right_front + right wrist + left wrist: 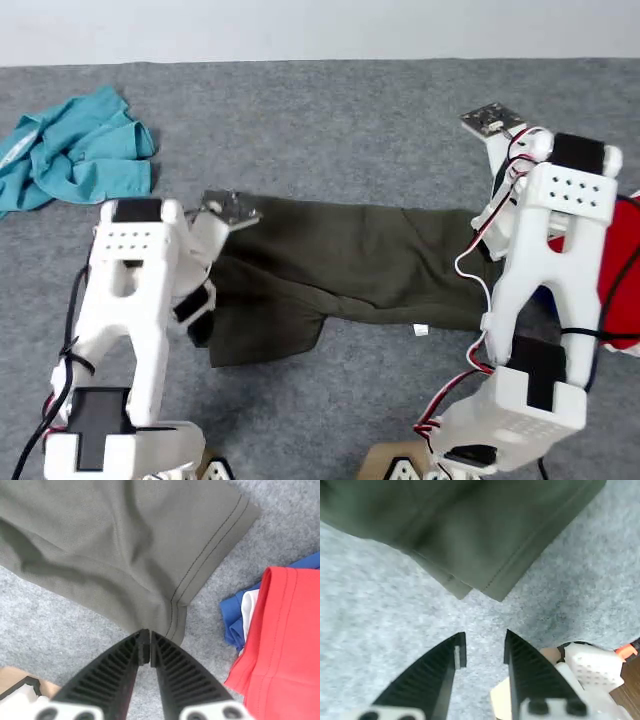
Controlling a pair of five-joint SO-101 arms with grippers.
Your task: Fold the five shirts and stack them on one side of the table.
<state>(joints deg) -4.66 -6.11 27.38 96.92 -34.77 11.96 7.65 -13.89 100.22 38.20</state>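
Loosely folded olive shirt (pixel 370 260), creased, hem stitched; left gripper (pixel 484 642) apart, right gripper (pixel 150 639) together at hem

Five shirts: olive (pixel 360 255), teal (pixel 80 150), red (pixel 625 280), blue (pixel 232 620), white.

Left arm (pixel 128 300) and right arm (pixel 548 270) are white with black motors (pixel 95 430) and red-black-white cables (pixel 480 240).
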